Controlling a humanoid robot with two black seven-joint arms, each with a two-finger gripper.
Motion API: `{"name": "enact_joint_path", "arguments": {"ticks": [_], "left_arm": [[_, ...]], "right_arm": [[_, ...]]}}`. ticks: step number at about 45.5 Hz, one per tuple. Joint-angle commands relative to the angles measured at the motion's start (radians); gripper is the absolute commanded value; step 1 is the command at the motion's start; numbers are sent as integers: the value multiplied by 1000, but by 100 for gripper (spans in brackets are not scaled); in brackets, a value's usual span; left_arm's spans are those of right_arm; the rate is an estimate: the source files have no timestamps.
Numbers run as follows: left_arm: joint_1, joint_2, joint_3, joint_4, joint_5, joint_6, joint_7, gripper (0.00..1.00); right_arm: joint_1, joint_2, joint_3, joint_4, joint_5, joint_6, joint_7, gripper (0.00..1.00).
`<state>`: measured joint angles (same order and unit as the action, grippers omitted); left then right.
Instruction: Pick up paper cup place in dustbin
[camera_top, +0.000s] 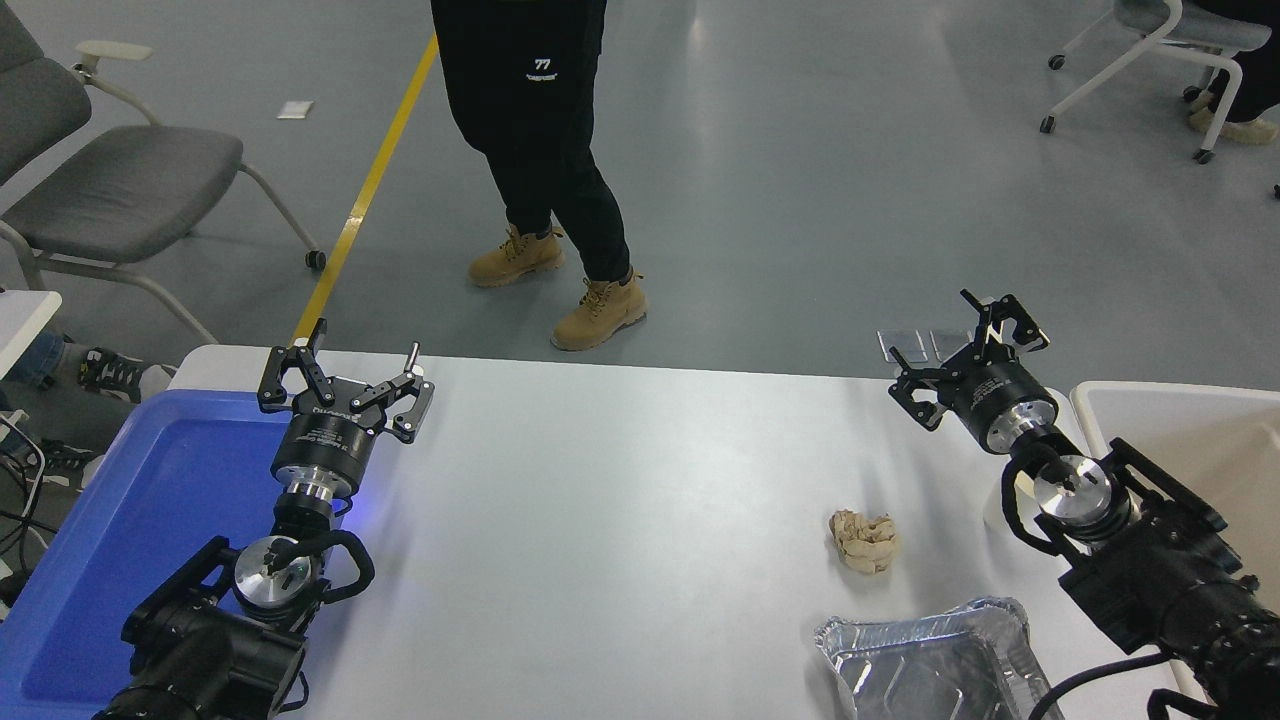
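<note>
- Head view showed us, nearest, a foil tray (925, 655) at the worktop's (620, 480) near edge and a crumpled tan paper ball (865, 541) just beyond it.
- At lower left we saw the left hand (345, 385) parked over the corner of a blue tray (150, 500), its fingers spread wide and empty.
- At the right, the right hand (965, 355) hung above the worktop's far right corner, beside the dustbin (1180, 430), with fingers wide and holding nothing.
- We could not find the paper cup on the worktop; a small white shape (995, 505) showed behind the right arm's wrist, but we could not tell what it was, and the dustbin's inside was mostly hidden.
- Farther off, a person (545, 150) in tan boots stood on the grey floor, with chairs at both sides.
- We judged the step either a release just made over the dustbin or a search before the pick; the next move would call for locating the cup first.
</note>
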<state>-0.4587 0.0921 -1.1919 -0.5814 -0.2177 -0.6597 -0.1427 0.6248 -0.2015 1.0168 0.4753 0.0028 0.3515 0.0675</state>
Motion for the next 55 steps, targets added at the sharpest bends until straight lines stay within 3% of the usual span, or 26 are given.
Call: {"name": "enact_joint_path", "arguments": {"ticks": [1,22,38,48,55], "left_arm": [[2,0,-2,0,1,0,-2,99],[0,0,0,0,0,0,0,99],[0,0,0,0,0,0,0,99],[0,0,0,0,0,0,0,99],[0,0,0,0,0,0,0,99]], "right_arm": [[3,2,-9,2,0,-2,0,100],[90,-16,-101,16,-1,-6,-8,100],[191,-275,-319,198,-21,-9,-17,100],[386,-366,-602,220,-21,-11,-43,100],[634,-470,-952,347,-26,-66,-75,100]]}}
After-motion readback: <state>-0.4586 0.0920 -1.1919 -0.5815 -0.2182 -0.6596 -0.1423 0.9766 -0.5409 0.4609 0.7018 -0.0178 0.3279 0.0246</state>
